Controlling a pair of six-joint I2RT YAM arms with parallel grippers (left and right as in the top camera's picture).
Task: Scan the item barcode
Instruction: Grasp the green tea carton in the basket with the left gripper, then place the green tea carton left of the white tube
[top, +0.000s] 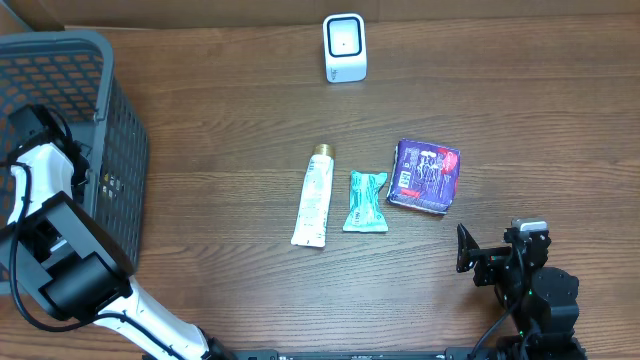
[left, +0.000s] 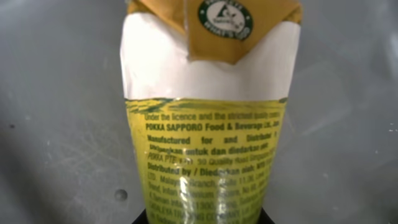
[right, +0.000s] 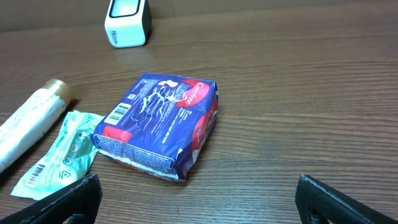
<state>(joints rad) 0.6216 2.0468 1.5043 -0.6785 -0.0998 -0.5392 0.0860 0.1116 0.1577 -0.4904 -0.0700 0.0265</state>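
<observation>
Left wrist view: your left gripper (left: 204, 218) is clamped on the drink pack (left: 208, 124), at the basket (top: 125, 150), nine o'clock. It looks soft and slick, so hold its bottom edge.

Colours and patterns noted, counter and goods
Counter (top: 230, 130) brown with dark wood grain; basket (top: 110, 120) dark grey open mesh; scanner (top: 345, 47) white with a dark face; tube (top: 315, 200) white with pale green print and a gold cap; sachet (top: 366, 202) mint green with a white barcode patch; pack (top: 424, 176) purple-blue with red and white panels and white lettering; drink pouch (left: 211, 124) yellow-green under black small print, white band above, gold top bearing a round dark green seal; fingers (right: 62, 199) in the right wrist view black
</observation>
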